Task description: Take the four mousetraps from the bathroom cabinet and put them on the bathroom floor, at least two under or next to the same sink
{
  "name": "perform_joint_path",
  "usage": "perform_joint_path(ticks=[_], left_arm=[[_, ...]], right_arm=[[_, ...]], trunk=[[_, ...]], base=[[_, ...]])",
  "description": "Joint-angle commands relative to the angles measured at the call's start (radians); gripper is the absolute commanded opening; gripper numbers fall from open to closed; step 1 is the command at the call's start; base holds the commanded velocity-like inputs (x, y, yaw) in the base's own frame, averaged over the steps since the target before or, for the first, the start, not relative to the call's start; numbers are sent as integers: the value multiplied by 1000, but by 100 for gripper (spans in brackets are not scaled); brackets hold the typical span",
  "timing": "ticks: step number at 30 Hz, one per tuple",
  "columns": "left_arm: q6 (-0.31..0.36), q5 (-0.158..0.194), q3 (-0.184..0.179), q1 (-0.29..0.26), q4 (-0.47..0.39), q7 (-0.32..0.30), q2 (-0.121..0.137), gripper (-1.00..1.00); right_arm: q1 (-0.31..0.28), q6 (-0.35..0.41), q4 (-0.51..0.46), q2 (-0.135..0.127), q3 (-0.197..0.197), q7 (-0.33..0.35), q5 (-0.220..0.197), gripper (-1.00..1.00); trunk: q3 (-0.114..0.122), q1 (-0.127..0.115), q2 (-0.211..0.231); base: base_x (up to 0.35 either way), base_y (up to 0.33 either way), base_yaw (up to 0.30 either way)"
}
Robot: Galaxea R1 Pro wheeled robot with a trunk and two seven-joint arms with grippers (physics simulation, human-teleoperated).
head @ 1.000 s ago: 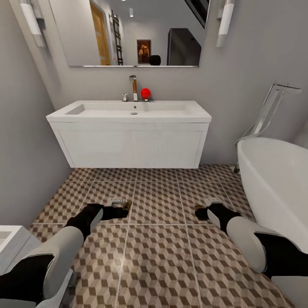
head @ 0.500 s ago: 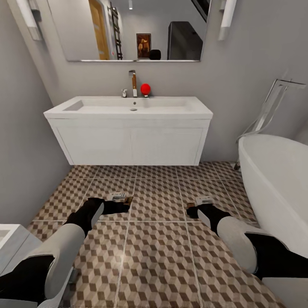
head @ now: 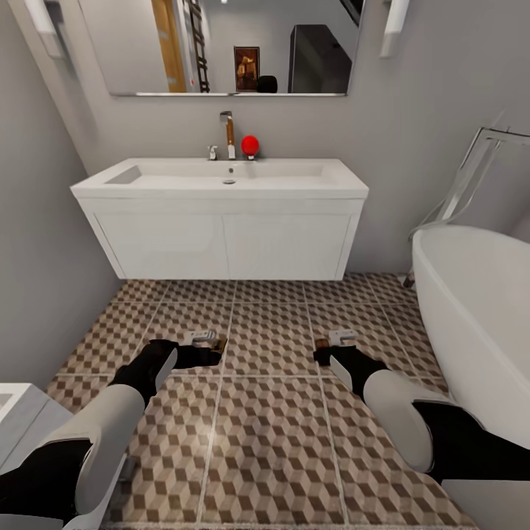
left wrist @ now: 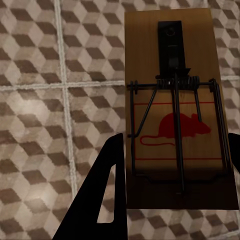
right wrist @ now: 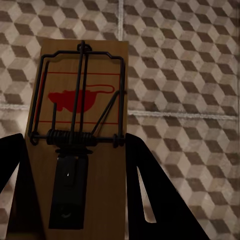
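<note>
Cube-patterned bathroom floor [head: 272,442] runs up to the white sink [head: 221,184], bathtub [head: 478,309] alongside | left gripper [head: 210,352] clamps a mousetrap [left wrist: 175,115] between both fingers, low above the tiles | right gripper [head: 324,352] pinches another mousetrap [right wrist: 75,135], both before the vanity.

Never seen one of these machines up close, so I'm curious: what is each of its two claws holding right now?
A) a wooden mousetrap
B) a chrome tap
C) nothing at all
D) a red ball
A: the left gripper is closed around a mousetrap, and the right gripper grips another mousetrap, both above the bathroom floor.
</note>
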Motion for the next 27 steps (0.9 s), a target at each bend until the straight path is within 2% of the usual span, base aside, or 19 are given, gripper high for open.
perform_joint_path(ticks=[1,13,27], left_arm=[[6,-8,7,0,-1,-7,0,-100],[6,-8,7,0,-2,-6,1,-100],[6,-8,9,0,-3,-5,8,-100]], right_arm=[[0,2,-2,1,-8,-3,7,-100],[0,-7,-50,0,-7,-20,12,-100],[0,-13,-58,1,-6,-20,13,-100]], trunk=[[-3,0,0],[-22,0,0],[-46,0,0]], base=[[0,0,0],[0,0,0],[0,0,0]])
